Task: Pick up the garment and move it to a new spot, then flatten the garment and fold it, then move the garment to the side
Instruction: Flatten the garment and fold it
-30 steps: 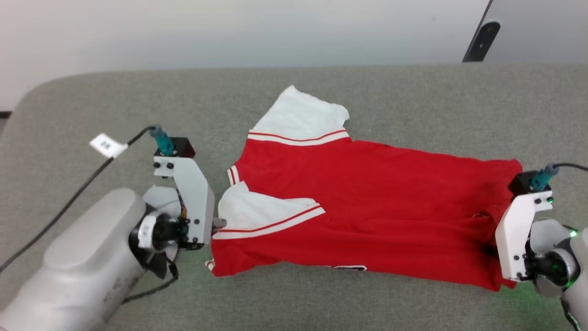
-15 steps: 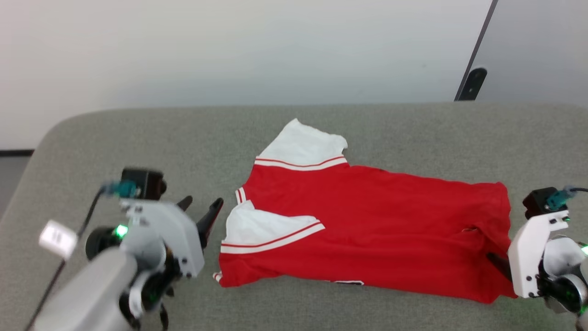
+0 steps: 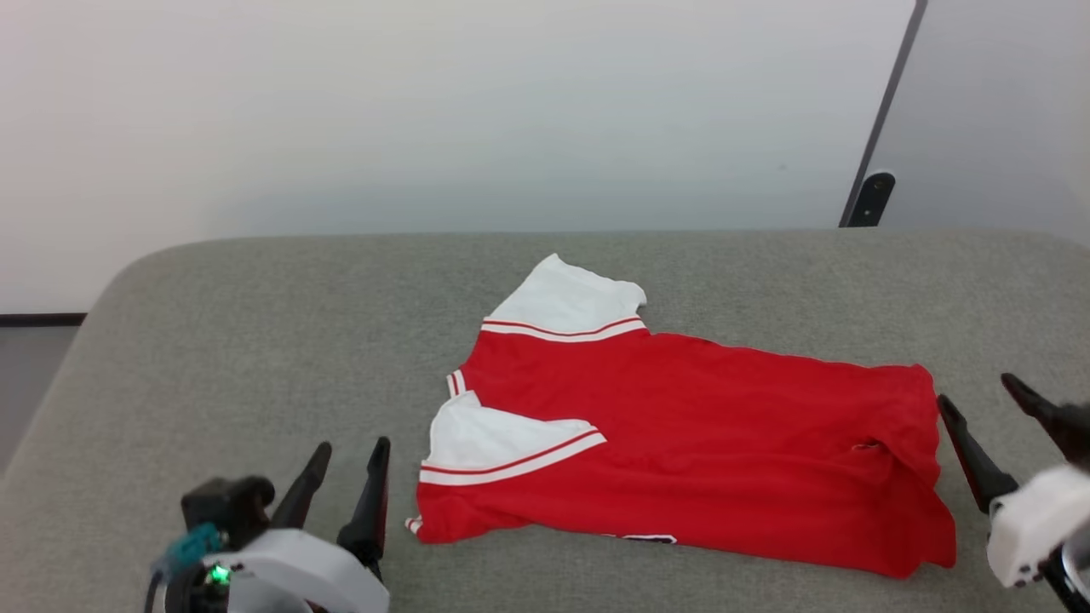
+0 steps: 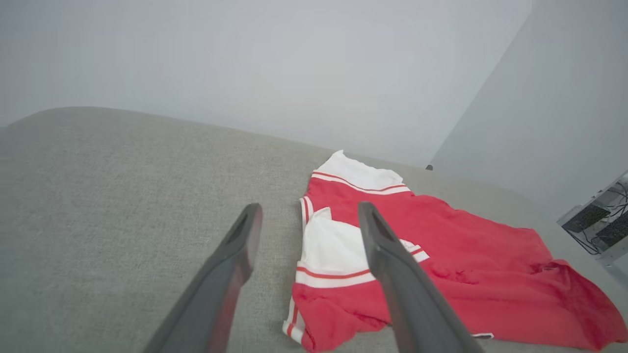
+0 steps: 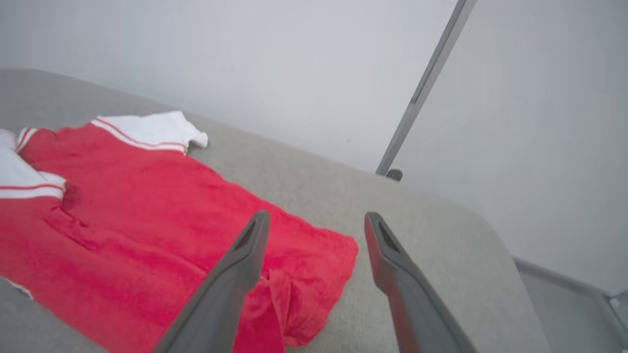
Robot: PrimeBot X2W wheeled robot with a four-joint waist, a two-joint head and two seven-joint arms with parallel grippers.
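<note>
**Gripper status: both open, nothing held**

The left gripper [image 3: 352, 447] stands with its two dark fingers apart and nothing between them. It sits just beside the collar end of the garment [image 3: 698, 443], with a strip of bare grey upholstered surface [image 3: 255, 340] between fingers and fabric in the head view.

The right gripper [image 3: 977, 390] also has its fingers spread wide, with no cloth in the gap. It sits at the hem end. Its inner finger runs close along the hem edge in the head view, but is raised clear of the fabric.

The garment lies on the grey surface, folded lengthwise, between the two grippers. One white sleeve [image 3: 570, 302] projects at the far edge. The other white sleeve [image 3: 485, 443] lies folded over the red body. A sliver of black-and-white lettering [image 3: 647, 538] shows at the near edge.
</note>
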